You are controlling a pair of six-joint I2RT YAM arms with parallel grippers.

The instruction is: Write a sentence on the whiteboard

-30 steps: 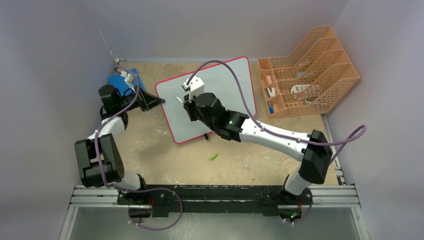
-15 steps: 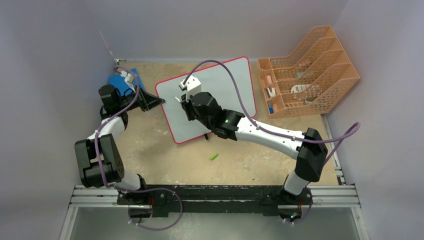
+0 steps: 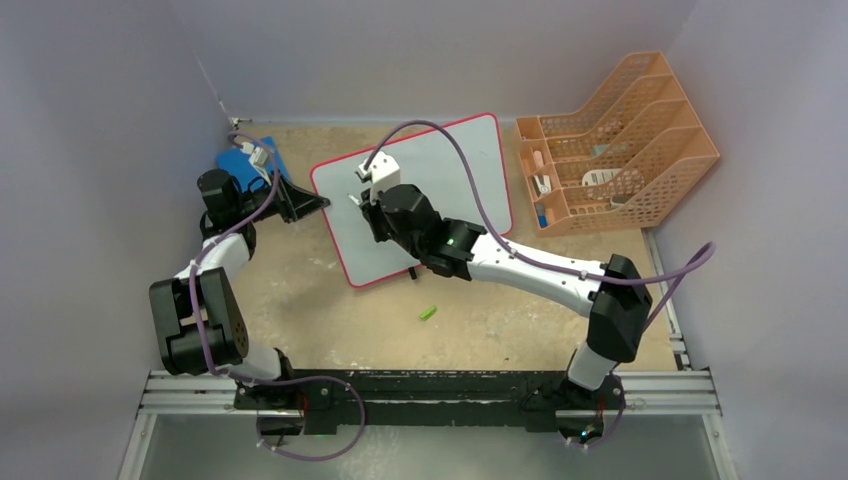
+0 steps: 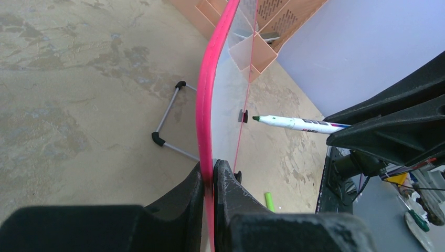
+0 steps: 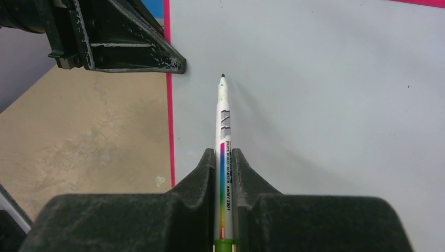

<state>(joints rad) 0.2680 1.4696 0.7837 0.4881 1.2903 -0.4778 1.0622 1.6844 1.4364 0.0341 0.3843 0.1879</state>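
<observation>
Standing mid-table, toward the far edge: whiteboard (image 3: 440,175), smooth white face, thin red rim, rounded corners.
Left gripper (image 4: 212,170): clamped on the rim.
Right gripper (image 5: 224,155): pinching slim white marker (image 5: 222,113), tip close to the board.

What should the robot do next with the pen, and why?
Probably ease the marker tip onto the whiteboard. The right hand grips it, the left hand clamps the board's rim, no writing shows, and the tip seems just short of the surface.

Overhead plus two close wrist views, whiteboard (image 3: 450,170) shared
</observation>
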